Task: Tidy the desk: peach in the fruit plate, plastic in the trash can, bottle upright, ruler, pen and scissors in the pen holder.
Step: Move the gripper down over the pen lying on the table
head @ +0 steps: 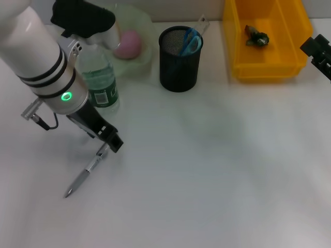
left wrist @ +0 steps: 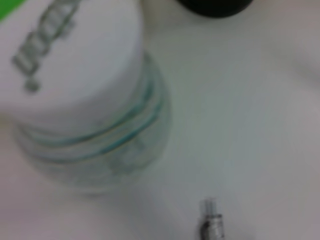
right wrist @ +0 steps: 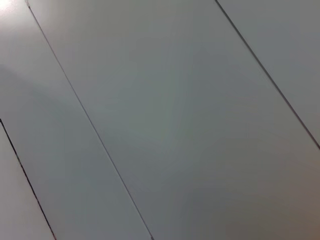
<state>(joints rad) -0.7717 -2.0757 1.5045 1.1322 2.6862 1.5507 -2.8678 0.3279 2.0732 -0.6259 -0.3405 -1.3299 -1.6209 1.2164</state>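
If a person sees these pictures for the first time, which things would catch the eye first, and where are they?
The left arm's hand is low at the near left of the table, right at the upper end of a silver pen that lies flat. Behind it stands a clear bottle with a green label. Farther back are the black mesh pen holder with blue scissors inside, and a bright yellow bin.

Left wrist: bottle & pen tip.
You see bottle w/ white label close up, pen end near it, dark pen holder beyond.
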